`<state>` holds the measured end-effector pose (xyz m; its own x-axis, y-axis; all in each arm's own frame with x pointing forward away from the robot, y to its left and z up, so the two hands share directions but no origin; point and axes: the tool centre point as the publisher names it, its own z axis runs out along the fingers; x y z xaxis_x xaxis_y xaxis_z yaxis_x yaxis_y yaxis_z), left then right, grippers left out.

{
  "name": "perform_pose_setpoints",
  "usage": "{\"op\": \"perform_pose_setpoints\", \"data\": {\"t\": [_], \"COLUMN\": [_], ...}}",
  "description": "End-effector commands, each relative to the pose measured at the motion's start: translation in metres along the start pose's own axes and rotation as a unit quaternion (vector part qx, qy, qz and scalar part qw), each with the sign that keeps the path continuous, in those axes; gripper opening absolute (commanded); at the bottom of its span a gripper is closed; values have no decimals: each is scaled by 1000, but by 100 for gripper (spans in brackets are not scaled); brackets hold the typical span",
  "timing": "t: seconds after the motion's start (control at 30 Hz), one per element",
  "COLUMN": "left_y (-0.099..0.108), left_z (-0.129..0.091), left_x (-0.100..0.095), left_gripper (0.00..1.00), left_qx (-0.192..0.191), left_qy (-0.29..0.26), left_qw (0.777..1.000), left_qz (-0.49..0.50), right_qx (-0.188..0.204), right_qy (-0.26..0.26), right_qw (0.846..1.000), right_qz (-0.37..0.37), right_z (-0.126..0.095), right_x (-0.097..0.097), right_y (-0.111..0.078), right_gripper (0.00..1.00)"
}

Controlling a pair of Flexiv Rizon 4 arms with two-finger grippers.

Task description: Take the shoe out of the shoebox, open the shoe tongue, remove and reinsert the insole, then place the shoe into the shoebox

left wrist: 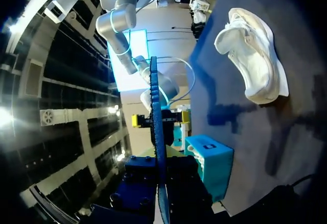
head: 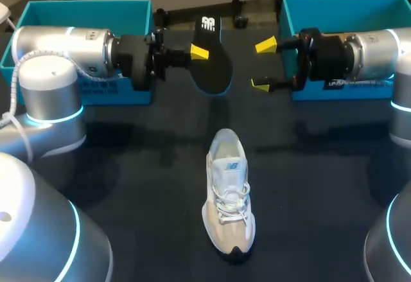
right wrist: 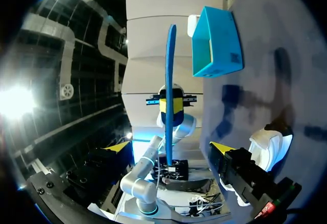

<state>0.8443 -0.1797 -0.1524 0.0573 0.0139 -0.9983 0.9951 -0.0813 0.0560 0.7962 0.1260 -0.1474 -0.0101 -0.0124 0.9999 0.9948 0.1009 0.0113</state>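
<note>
Left pincer (head: 200, 53) clamps insole (head: 215, 70), long axis front-to-back; right pincer (head: 262, 65) wide; shoe (head: 229, 195) toe toward robot.

**Right pincer** (right wrist: 169, 147): 2 black fingers with yellow tips, spread wide, nothing in contact with either.

**Thin blue-edged insole** (right wrist: 169, 71): seen edge-on and upright, ahead of the right pincer. It is in line with the gap between the fingers and touches neither.

**Left pincer** (right wrist: 171, 110): faces this way from beyond the insole. Its yellow pads show on both sides of the insole's edge, clamped on it.

**Open teal shoebox** (right wrist: 217, 45): rests on the dark counter (right wrist: 265, 66), apart from the insole.

**White fabric shoe** (right wrist: 268, 142): lies on the counter beyond 1 finger of the right pincer, which partly hides it.
</note>
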Motion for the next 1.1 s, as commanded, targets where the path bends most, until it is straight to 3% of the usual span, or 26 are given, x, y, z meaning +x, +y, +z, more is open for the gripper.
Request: {"op": "perform_pose_setpoints", "data": {"t": [0.03,0.5,1.1], "left_y": [-8,-27,-32], "left_z": [-5,-1,14], "left_x": [-1,12,25], "left_gripper": [0,0,0], "left_qx": [6,35,14], "left_qy": [24,53,53], "left_qw": [1000,998,999], "left_qz": [0,-1,1], "right_qx": [-1,10,14], "right_qy": [-1,-22,-41], "right_qw": [1000,1000,999], "right_qz": [0,-2,-5], "right_z": [1,14,41], "right_x": [0,-2,-11], "right_y": [0,-7,-18], "right_gripper": [100,100,100]}}
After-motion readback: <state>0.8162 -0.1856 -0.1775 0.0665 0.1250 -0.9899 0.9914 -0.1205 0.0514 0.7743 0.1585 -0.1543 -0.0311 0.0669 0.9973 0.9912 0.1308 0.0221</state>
